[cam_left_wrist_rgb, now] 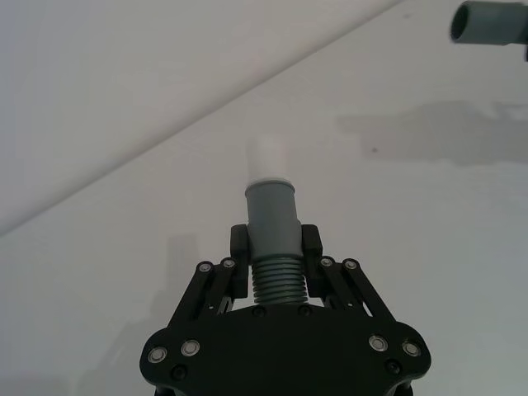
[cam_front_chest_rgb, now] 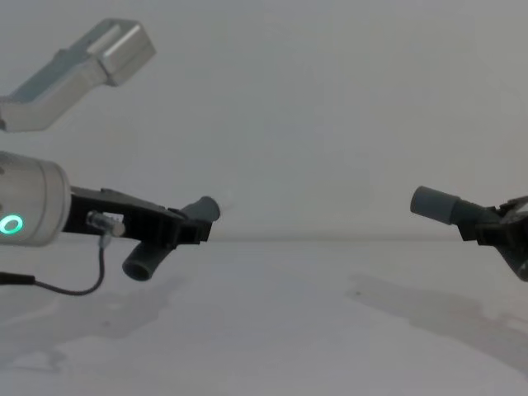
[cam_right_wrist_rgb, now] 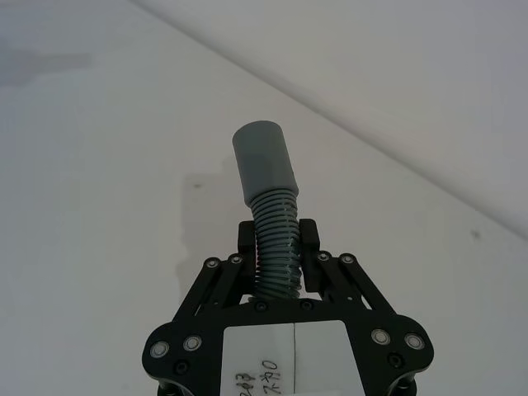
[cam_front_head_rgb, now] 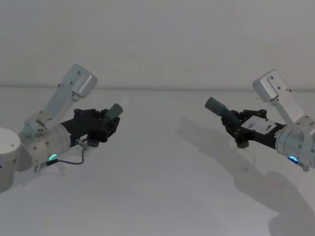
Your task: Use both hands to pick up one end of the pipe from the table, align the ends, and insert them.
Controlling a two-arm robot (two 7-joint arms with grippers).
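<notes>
Both pipe pieces are held in the air above the white table (cam_front_head_rgb: 157, 196), far apart. My left gripper (cam_front_head_rgb: 107, 124) is shut on the ribbed middle of one pipe piece (cam_left_wrist_rgb: 272, 216). Its grey cuff ends in a narrow white tip (cam_left_wrist_rgb: 269, 155) that points toward the right arm. In the chest view this piece (cam_front_chest_rgb: 201, 209) bends, and its other end (cam_front_chest_rgb: 142, 264) hangs below the jaws. My right gripper (cam_front_head_rgb: 237, 127) is shut on the ribbed part of the second piece (cam_right_wrist_rgb: 275, 239). Its plain grey cuff (cam_front_head_rgb: 216, 106) faces the left arm. A wide gap separates the two ends.
Bare white table lies between and below the arms, with a white wall (cam_front_head_rgb: 157, 39) behind. A thin black cable (cam_front_head_rgb: 74, 161) loops under the left wrist. The arms cast shadows (cam_front_head_rgb: 256, 182) on the right side of the table.
</notes>
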